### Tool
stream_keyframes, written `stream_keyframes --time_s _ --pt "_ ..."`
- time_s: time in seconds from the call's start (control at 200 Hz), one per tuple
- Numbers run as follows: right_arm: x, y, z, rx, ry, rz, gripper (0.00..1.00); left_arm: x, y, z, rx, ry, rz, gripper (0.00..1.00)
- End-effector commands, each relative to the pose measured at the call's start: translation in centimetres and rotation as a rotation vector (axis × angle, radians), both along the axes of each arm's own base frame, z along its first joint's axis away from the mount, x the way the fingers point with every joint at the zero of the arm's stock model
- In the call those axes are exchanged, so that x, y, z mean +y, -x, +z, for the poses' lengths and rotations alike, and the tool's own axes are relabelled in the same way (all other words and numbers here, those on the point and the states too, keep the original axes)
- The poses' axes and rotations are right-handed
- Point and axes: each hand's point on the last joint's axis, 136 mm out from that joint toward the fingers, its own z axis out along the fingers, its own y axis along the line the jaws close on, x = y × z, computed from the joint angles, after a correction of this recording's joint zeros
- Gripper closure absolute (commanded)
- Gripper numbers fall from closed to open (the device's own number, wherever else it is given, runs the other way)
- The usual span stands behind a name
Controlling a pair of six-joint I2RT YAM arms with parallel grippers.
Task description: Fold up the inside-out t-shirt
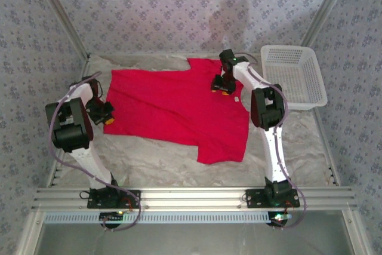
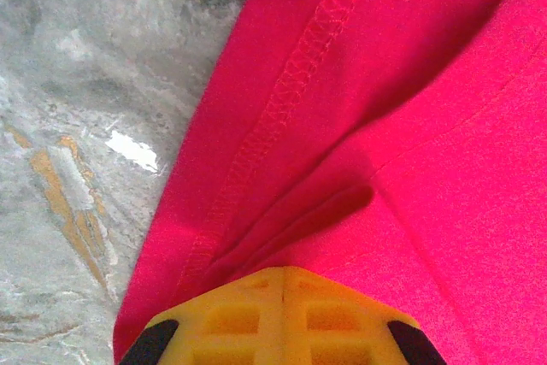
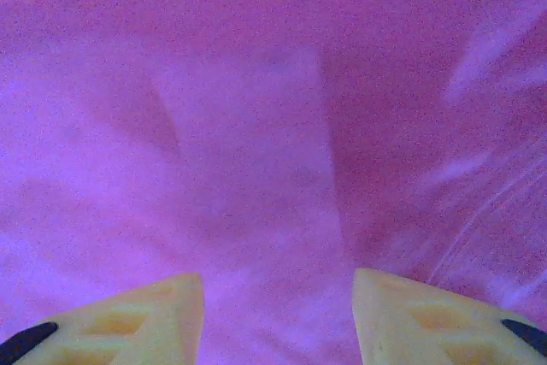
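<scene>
The bright red inside-out t-shirt lies spread flat on the crinkled grey table cover, with a small white tag near its right edge. My left gripper sits at the shirt's left edge. In the left wrist view its yellow fingers are pressed together, and a fold of red fabric beside a stitched hem runs into them. My right gripper is over the shirt's upper right part. In the right wrist view it stands open just above the cloth, with nothing pinched.
A white plastic basket stands at the back right, close to the right arm. The grey cover shows in front of the shirt and to its left. Patterned walls close in the back and sides.
</scene>
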Motion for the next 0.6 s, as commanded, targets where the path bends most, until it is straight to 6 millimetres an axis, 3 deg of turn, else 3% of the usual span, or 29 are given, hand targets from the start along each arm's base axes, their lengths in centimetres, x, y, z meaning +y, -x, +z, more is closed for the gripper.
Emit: stream_keyframes --time_s 0.0,0.1,0.215,0.3,0.385,0.46,0.595 --pt "-3.7 -0.6 -2.9 0.064 0.105 -0.100 0.49 -0.2 -0.9 4.3 -0.099 -0.021 0.005 1.00" --pt "-5.4 -0.5 -3.8 0.097 0.163 -0.126 0.49 -0.3 -0.3 7.6 -0.179 -0.042 0.015 1.00" --pt "-6.5 -0.5 -3.6 0.095 0.195 -0.143 0.49 -0.5 2.5 10.0 -0.251 -0.056 0.056 1.00" --pt "-6.7 -0.7 -3.2 0.089 0.192 -0.147 0.49 -1.4 4.9 9.9 -0.299 -0.011 0.109 1.00" --pt "-6.7 -0.9 -2.7 0.084 0.174 -0.151 0.49 -2.4 5.9 9.2 -0.345 0.041 0.133 0.97" --pt "-6.2 -1.1 -2.1 0.071 0.147 -0.144 0.48 -2.9 5.6 8.2 -0.334 0.081 0.130 0.80" --pt "-5.0 -0.8 -1.2 0.060 0.113 -0.128 0.47 -3.7 3.3 6.9 -0.315 0.127 0.090 0.67"
